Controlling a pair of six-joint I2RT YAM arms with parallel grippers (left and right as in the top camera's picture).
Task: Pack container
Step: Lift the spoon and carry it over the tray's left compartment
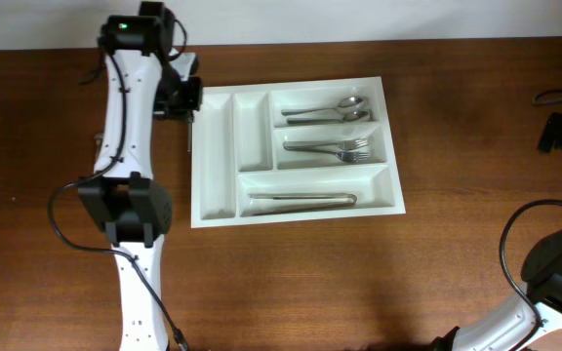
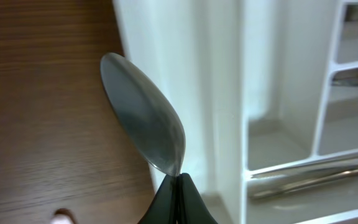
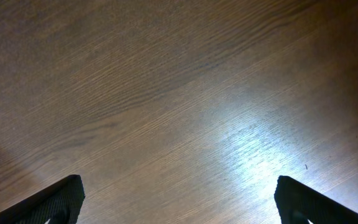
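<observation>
The white container [image 1: 301, 215] lies mid-table, with spoons [image 1: 328, 111], forks [image 1: 330, 149] and tongs [image 1: 301, 199] in its three long compartments. Its two narrow upright compartments hold nothing. My left gripper [image 1: 185, 100] is at the container's top left corner, shut on a metal spoon [image 2: 143, 124]. The spoon's bowl hangs over the table beside the container's left rim [image 2: 229, 74]. The spoon shows as a thin sliver in the overhead view [image 1: 190, 134]. My right gripper [image 3: 179, 199] is open and empty above bare wood, far right in the overhead view [image 1: 560, 132].
The brown wooden table [image 1: 359, 283] surrounds the container. The left arm [image 1: 125, 195] runs along the table's left side. A black cable [image 1: 515, 244] loops at the right arm's base.
</observation>
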